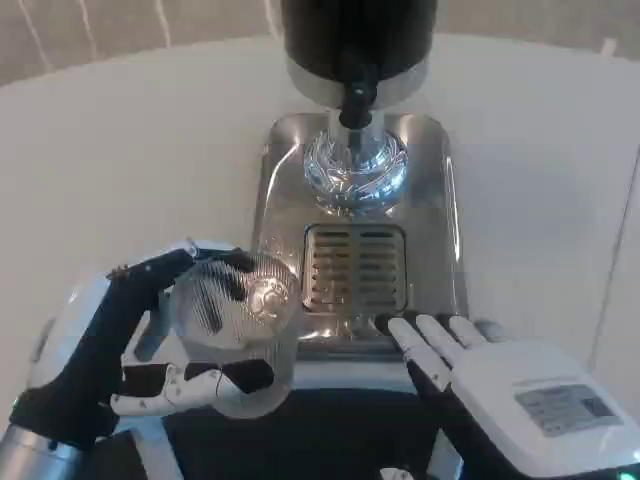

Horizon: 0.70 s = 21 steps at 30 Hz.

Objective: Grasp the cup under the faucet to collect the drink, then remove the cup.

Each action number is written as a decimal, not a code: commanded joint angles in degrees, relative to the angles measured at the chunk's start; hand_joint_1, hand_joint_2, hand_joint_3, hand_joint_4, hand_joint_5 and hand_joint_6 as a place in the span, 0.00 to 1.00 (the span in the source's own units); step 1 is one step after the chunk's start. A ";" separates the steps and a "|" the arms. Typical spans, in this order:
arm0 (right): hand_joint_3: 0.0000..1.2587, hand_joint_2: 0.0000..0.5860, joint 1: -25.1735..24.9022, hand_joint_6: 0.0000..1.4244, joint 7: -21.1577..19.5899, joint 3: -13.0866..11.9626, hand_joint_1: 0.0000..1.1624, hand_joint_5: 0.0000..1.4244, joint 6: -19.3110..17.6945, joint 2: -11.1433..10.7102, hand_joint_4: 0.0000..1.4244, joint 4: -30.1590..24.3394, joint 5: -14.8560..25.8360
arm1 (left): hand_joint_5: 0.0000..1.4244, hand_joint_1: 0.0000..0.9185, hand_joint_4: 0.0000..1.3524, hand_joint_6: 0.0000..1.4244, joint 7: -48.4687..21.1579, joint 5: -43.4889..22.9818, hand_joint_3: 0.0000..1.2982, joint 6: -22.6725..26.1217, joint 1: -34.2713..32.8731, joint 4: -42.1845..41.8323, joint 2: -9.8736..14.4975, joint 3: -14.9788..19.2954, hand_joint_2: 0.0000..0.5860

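A clear ribbed plastic cup [240, 325] lies tilted in my left hand [130, 350], which grips it around the sides at the lower left, just left of the drip grille. The black faucet [356, 100] juts from the dark dispenser [358, 40] at the top centre, well beyond the cup. My right hand [500, 385] hovers flat and open over the near right edge of the steel base, its fingertips [405, 330] well above the tray's front rim.
The steel drip tray [440, 230] has a slotted grille [355, 268] near its front and a shiny round pedestal [355, 165] under the faucet. White tabletop [130, 170] spreads to the left and right of it.
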 commanded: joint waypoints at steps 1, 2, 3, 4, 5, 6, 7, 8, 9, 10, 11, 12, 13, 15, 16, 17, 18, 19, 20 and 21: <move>0.00 0.88 0.40 0.00 0.08 -0.18 0.28 0.00 -0.44 0.67 0.00 -0.93 -0.57 | 0.96 0.60 0.87 1.00 -0.19 -0.17 0.77 0.37 0.20 -1.38 -0.30 -0.01 0.04; 0.00 0.88 0.36 0.00 0.11 -0.23 0.28 0.00 -0.38 0.69 0.00 -0.93 -0.54 | 0.96 0.60 0.87 1.00 -0.18 -0.14 0.77 0.40 0.22 -1.44 -0.32 -0.02 0.04; 0.00 0.88 0.32 0.00 0.14 -0.31 0.28 0.00 -0.32 0.69 0.00 -0.93 -0.48 | 0.96 0.60 0.87 1.00 -0.17 -0.15 0.77 0.44 0.25 -1.49 -0.35 -0.02 0.04; 0.00 0.88 0.29 0.00 0.16 -0.36 0.28 0.00 -0.29 0.68 0.00 -0.93 -0.44 | 0.96 0.60 0.87 1.00 -0.14 -0.12 0.77 0.47 0.26 -1.54 -0.37 -0.01 0.04; 0.00 0.88 0.25 0.00 0.15 -0.44 0.28 0.00 -0.28 0.67 0.00 -0.93 -0.37 | 0.96 0.60 0.87 1.00 -0.13 -0.09 0.77 0.50 0.27 -1.57 -0.39 0.00 0.04; 0.00 0.88 0.20 0.00 0.15 -0.55 0.28 0.00 -0.27 0.66 0.00 -0.93 -0.29 | 0.96 0.60 0.87 1.00 -0.12 -0.07 0.77 0.54 0.28 -1.62 -0.41 0.02 0.04; 0.00 0.88 0.16 0.00 0.15 -0.62 0.28 0.00 -0.28 0.66 0.00 -0.93 -0.24 | 0.96 0.60 0.87 1.00 -0.11 -0.07 0.77 0.63 0.31 -1.66 -0.42 0.07 0.04; 0.00 0.88 0.09 0.00 0.15 -0.76 0.28 0.00 -0.28 0.66 0.00 -0.93 -0.13 | 0.96 0.60 0.87 1.00 -0.10 -0.06 0.77 0.71 0.33 -1.71 -0.43 0.11 0.04; 0.00 0.88 0.04 0.00 0.16 -0.89 0.28 0.00 -0.28 0.66 0.00 -0.93 -0.03 | 0.96 0.60 0.87 1.00 -0.10 -0.05 0.77 0.77 0.35 -1.76 -0.43 0.14 0.04; 0.00 0.89 -0.01 0.00 0.19 -1.00 0.28 0.00 -0.27 0.67 0.00 -0.93 0.05 | 0.96 0.60 0.87 1.00 -0.10 -0.04 0.77 0.83 0.36 -1.80 -0.45 0.17 0.04; 0.00 0.89 -0.04 0.00 0.22 -1.08 0.27 0.00 -0.28 0.69 0.00 -0.93 0.12 | 0.96 0.60 0.87 1.00 -0.11 -0.04 0.77 0.86 0.37 -1.84 -0.47 0.18 0.04; 0.00 0.89 -0.05 0.00 0.25 -1.13 0.27 0.00 -0.29 0.72 0.00 -0.93 0.15 | 0.96 0.60 0.87 1.00 -0.10 -0.01 0.77 0.91 0.39 -1.87 -0.48 0.20 0.04; 0.00 0.89 -0.05 0.00 0.29 -1.16 0.27 0.00 -0.28 0.77 0.00 -0.93 0.17 | 0.96 0.60 0.87 1.00 -0.09 0.02 0.77 0.93 0.40 -1.89 -0.49 0.20 0.04; 0.00 0.89 -0.04 0.00 0.29 -1.14 0.27 0.00 -0.30 0.84 0.00 -0.93 0.14 | 0.96 0.60 0.87 1.00 -0.02 0.10 0.77 1.04 0.34 -1.78 -0.53 0.20 0.04; 0.00 0.89 0.07 0.00 0.20 -1.09 0.27 0.00 -0.36 0.88 0.00 -0.93 0.09 | 0.96 0.60 0.87 1.00 0.13 0.28 0.77 1.15 0.04 -1.40 -0.58 0.18 0.04; 0.00 0.89 0.16 0.00 0.13 -1.05 0.27 0.00 -0.40 0.91 0.00 -0.93 0.06 | 0.96 0.60 0.87 1.00 0.32 0.49 0.77 1.26 -0.36 -0.93 -0.64 0.17 0.03; 0.00 0.89 0.28 0.00 0.02 -1.04 0.27 0.00 -0.49 0.92 0.00 -0.93 0.02 | 0.96 0.60 0.87 1.00 0.45 0.64 0.77 1.34 -0.64 -0.62 -0.68 0.16 0.03; 0.00 0.89 0.43 0.00 -0.11 -1.04 0.27 0.00 -0.58 0.96 0.00 -0.93 0.01 | 0.96 0.60 0.87 1.00 0.64 0.81 0.77 1.46 -1.01 -0.21 -0.77 0.16 0.03; 0.00 0.89 0.52 0.00 -0.18 -1.05 0.27 0.00 -0.64 0.98 0.00 -0.93 0.00 | 0.96 0.60 0.87 1.00 0.92 1.06 0.77 1.60 -1.48 0.29 -0.90 0.17 0.03; 0.00 0.89 0.62 0.00 -0.31 -1.14 0.27 0.00 -0.76 0.99 0.00 -0.93 0.02 | 0.96 0.60 0.87 1.00 1.10 1.24 0.77 1.68 -1.80 0.64 -0.99 0.18 0.03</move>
